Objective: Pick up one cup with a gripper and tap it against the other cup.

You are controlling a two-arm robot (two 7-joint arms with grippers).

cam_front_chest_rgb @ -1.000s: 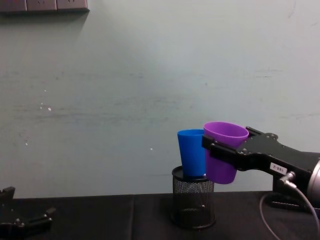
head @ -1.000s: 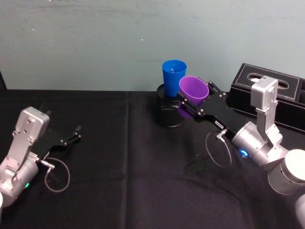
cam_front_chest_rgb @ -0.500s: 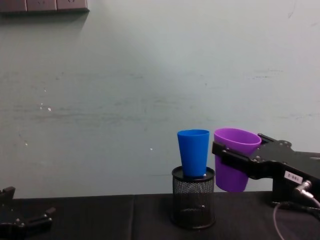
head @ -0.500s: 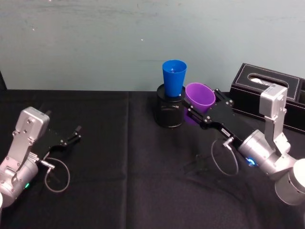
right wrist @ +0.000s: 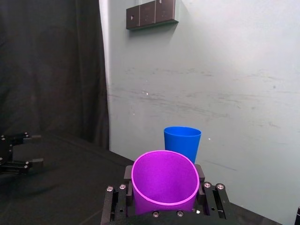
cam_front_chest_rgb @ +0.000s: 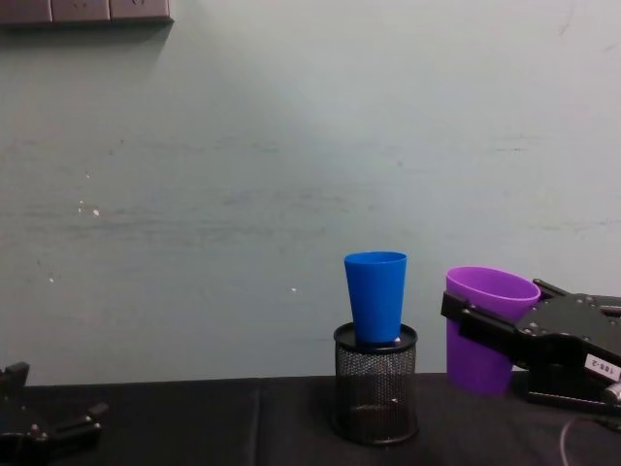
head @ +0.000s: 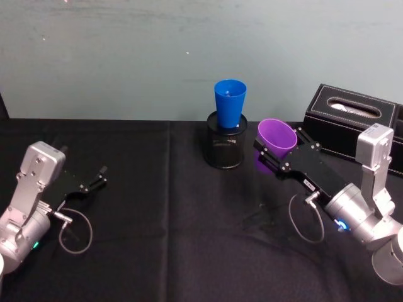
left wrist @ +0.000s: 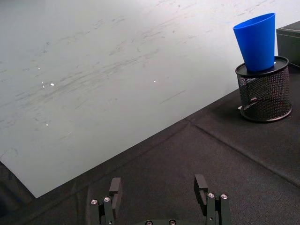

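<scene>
Right gripper (head: 278, 150): fingers clamped on the wall of the purple cup (head: 276, 136), one on each side below the rim. The cup is upright, tipped slightly, mouth open upward.

Position: the purple cup is to the right of the mesh pen holder (head: 225, 151), near it but apart, with a visible gap. From the chest view the cup (cam_front_chest_rgb: 490, 330) looks low and seemingly just clear of the black cloth (head: 157, 239). I cannot be sure of the clearance.

The blue cup (head: 229, 104) stands upright on the closed top of the pen holder, its rim higher than the purple rim. There is no contact between the two cups.

Left gripper (left wrist: 158, 187): parked above the cloth well to the left of the pen holder, fingers spread, empty.

Step in hand (judgement): the pick-up is done and the cup is carried. At this instant the cups are separated, so no tap is in progress.

Next move (judgement): shift the purple cup sideways toward the pen holder, raised enough that its wall meets the blue cup's wall above the mesh rim. Contact should be light. The blue cup seems only to sit loose on the holder and could tip or slide off.
</scene>
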